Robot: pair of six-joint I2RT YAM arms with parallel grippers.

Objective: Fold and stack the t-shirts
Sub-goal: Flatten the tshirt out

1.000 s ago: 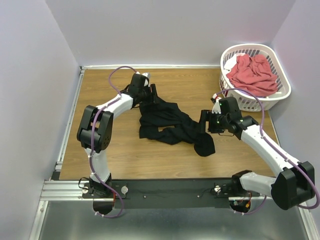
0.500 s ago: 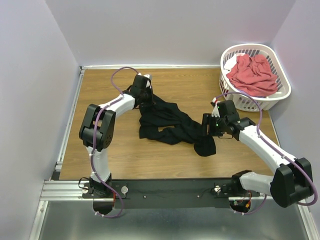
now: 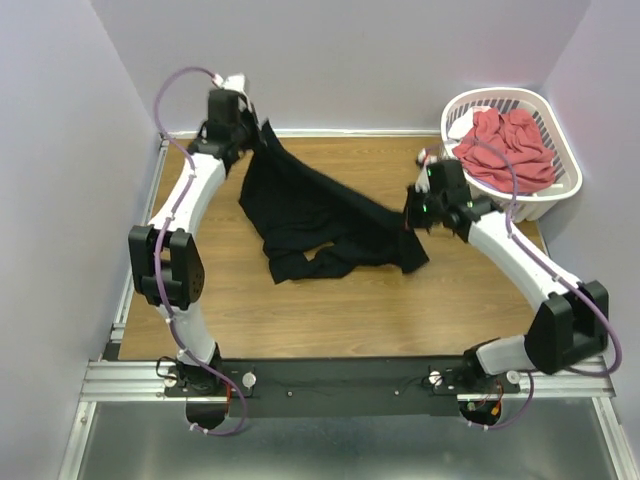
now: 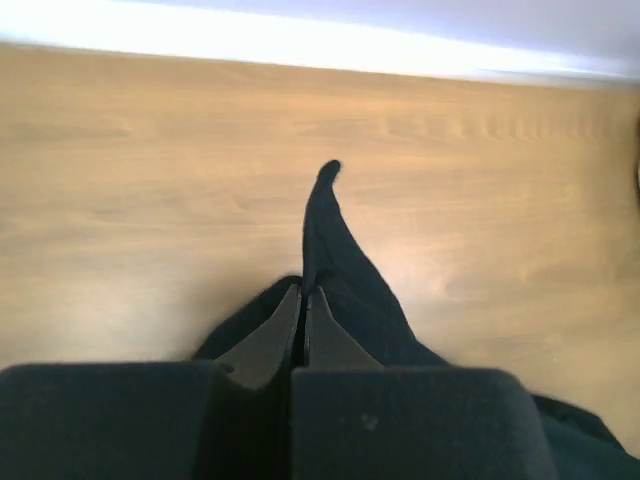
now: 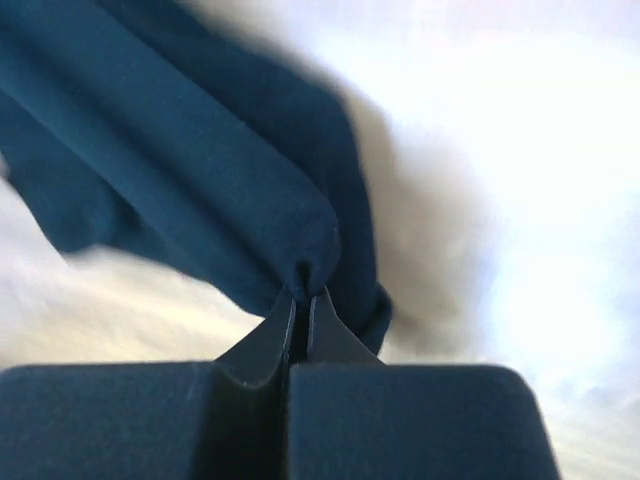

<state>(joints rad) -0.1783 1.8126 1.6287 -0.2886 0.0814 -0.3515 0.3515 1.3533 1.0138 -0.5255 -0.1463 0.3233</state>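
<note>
We see a brown wooden table (image 3: 220, 300). A white basket (image 3: 570, 165) sits on it (far corner). Left of the basket, a black t-shirt (image 3: 310, 210) partly rests on the wood.

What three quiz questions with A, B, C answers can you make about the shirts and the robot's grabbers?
1. Where is the coral-red t-shirt?
A. on a shelf
B. in the white laundry basket
C. on a chair

2. What colour is the t-shirt lying outside the basket?
A. black
B. yellow
C. striped

3. How is the left gripper?
A. wide open
B. shut on nothing
C. shut on the black t-shirt

Answers:
1 B, the top view shows it heaped inside the basket.
2 A, the cloth is black all over.
3 C, the left wrist view shows its jaws pinched together on black cloth.
</note>
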